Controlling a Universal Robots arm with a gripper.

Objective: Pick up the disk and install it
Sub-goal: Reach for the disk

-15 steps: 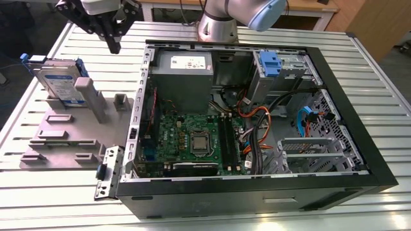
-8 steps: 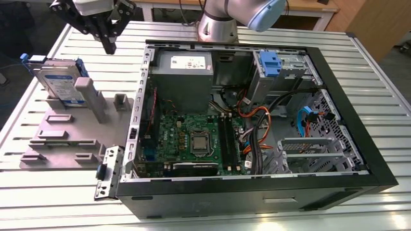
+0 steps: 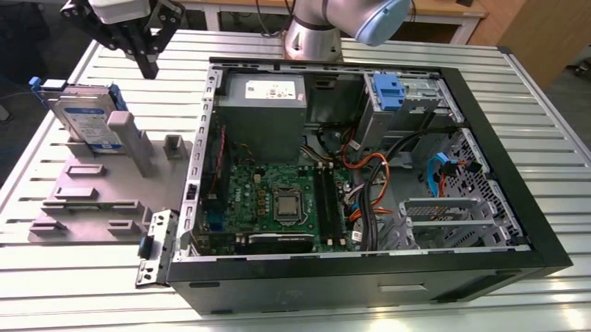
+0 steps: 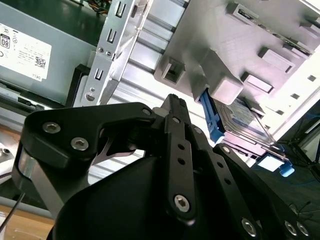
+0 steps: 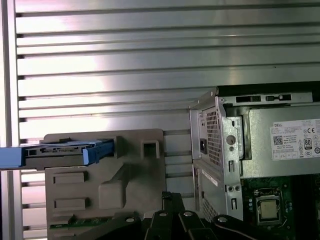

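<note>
The gripper hung pinched narrow and empty above the grey stand. The disk stood on edge in it, just below, toward the exterior view's left.

Gripper near grey fixture — disk, blue-framed, slotted in it, untouched.
</note>
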